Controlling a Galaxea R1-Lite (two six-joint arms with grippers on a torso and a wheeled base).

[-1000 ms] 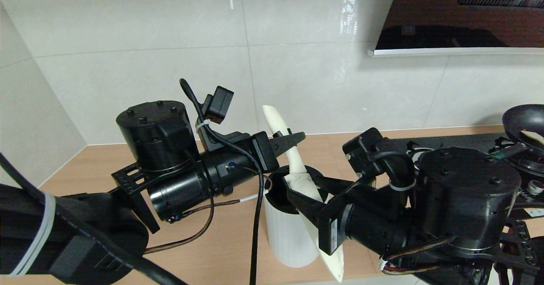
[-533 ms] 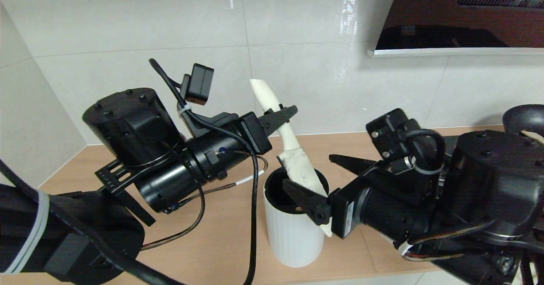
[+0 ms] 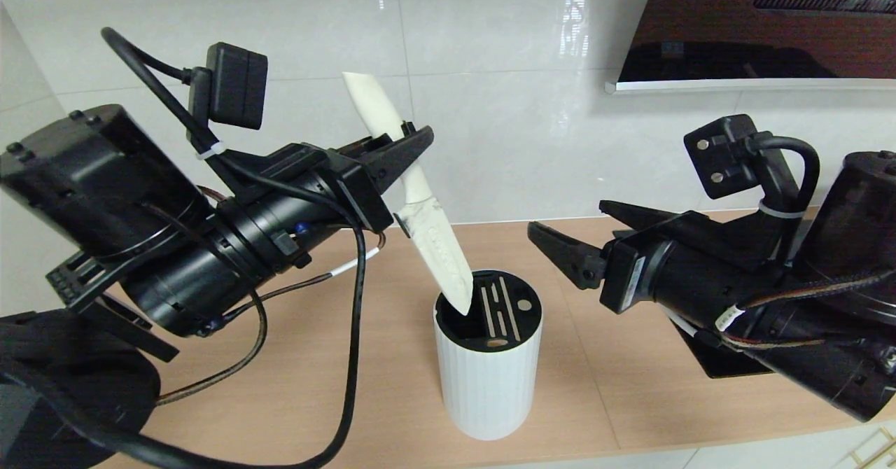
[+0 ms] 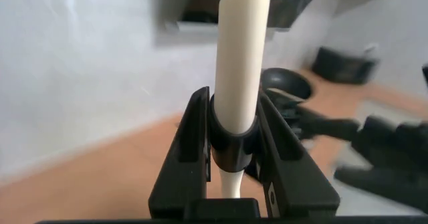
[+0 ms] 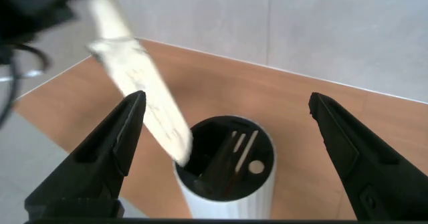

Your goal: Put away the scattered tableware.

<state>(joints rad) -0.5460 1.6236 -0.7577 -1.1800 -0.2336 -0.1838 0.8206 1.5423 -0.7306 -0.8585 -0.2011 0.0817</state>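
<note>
Holding the knife [image 3: 437,245] tip-down at the holder's [image 3: 488,385] mouth.
Our left gripper [image 3: 406,148] clamps its handle; our right gripper [image 3: 570,222] gapes wide, empty.

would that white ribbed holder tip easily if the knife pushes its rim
Possibly: the tall white ribbed cylindrical holder is narrow for its height and stands free on the wooden counter, so a sideways push up top may rock it. The white knife in the left gripper is tilted, likely adding side load.

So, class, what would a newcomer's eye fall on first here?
The white knife, tilted, gripped by its handle in the left gripper, its tip at the mouth of the white slotted holder on the wooden counter. Next, the right gripper, wide open to the holder's right.
</note>
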